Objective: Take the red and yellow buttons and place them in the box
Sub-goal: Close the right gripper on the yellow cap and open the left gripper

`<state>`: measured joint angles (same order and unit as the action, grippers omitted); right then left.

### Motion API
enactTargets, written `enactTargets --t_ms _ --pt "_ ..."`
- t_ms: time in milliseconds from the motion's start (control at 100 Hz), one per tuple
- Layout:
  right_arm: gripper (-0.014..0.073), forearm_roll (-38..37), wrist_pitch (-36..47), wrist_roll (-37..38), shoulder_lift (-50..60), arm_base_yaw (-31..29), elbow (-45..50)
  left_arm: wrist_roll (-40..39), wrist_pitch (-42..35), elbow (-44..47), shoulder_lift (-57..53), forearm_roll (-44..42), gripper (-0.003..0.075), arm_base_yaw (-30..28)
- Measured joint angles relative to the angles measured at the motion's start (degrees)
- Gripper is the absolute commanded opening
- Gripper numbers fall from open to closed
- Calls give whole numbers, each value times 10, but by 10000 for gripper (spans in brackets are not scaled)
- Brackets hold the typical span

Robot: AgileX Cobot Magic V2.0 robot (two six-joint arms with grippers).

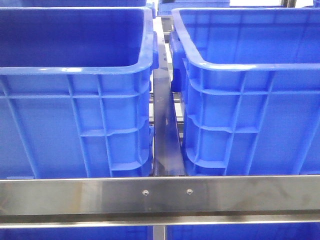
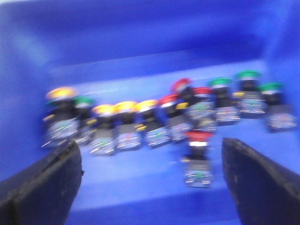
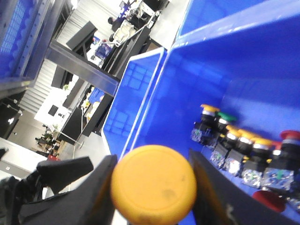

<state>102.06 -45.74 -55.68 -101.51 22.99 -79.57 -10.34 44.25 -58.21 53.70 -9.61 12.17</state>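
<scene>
Two blue crates side by side: left crate (image 1: 75,100), right crate (image 1: 250,100), close but apart. Dark metal strip (image 1: 165,135) runs through the gap between them. Steel crossbar (image 1: 160,197) with two screws spans the near edge.

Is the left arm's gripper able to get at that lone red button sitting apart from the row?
Probably yes. The left gripper is open, and the red button stands alone between its fingers, apart from the row of buttons behind.

Left hand (image 2: 150,183) spread wide, holding nothing, though blurred; right hand (image 3: 152,180) clamped on a yellow button (image 3: 153,184).
</scene>
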Motion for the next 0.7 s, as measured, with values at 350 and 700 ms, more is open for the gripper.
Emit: enactTargets --t_ms 350,700 --pt "26 -9 -50 0 0 -74 0 -5 -21 105 -167 0 512 -19" --pt "26 -28 -101 3 0 -156 0 -5 -20 186 -327 1 162 -19"
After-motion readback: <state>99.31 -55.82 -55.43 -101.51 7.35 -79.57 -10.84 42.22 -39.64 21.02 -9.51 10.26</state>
